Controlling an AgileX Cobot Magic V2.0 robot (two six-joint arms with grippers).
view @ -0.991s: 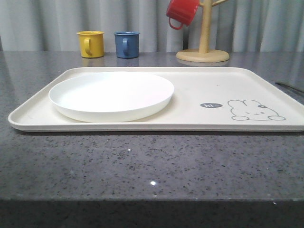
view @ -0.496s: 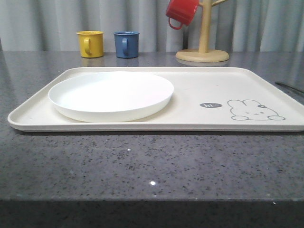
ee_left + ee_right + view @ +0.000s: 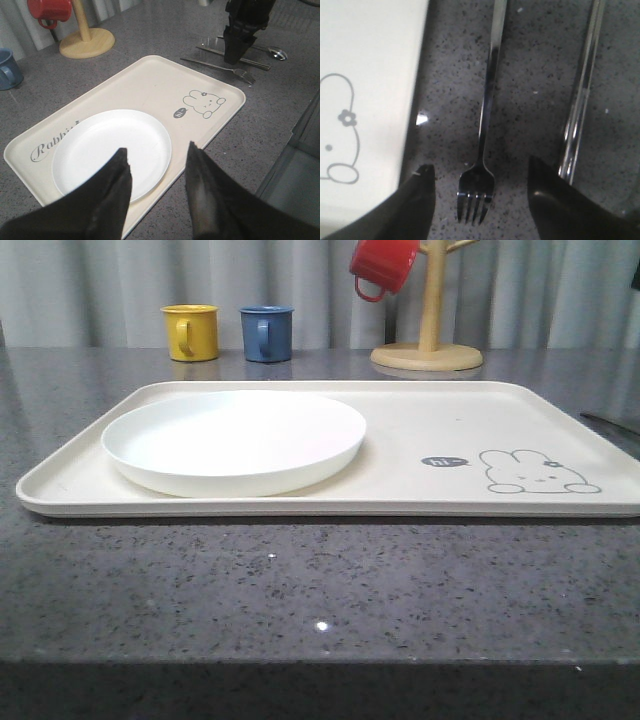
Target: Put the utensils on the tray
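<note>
The cream tray point(image 3: 420, 410) with the bunny drawing lies in the middle of the table. Right of it on the grey stone lie the fork point(image 3: 485, 120), the chopsticks point(image 3: 580, 100) and the spoon point(image 3: 276, 52). My right gripper point(image 3: 480, 165) hangs open just above the fork, one finger on each side of its head near the tines, touching nothing. The left wrist view has that gripper point(image 3: 234, 59) pointing down over the fork point(image 3: 220, 67) and chopsticks point(image 3: 240, 56). My left gripper point(image 3: 157, 148) is open and empty, high over the tray's near edge.
A round white plate point(image 3: 235, 440) takes up the tray's left half. A yellow mug point(image 3: 192, 332) and a blue mug point(image 3: 267, 333) stand behind it. A wooden mug tree point(image 3: 430, 340) with a red mug point(image 3: 383, 265) stands at the back right.
A dark bit of the right arm has come into the front view's top right corner. The tray, plate and mugs have not moved.
</note>
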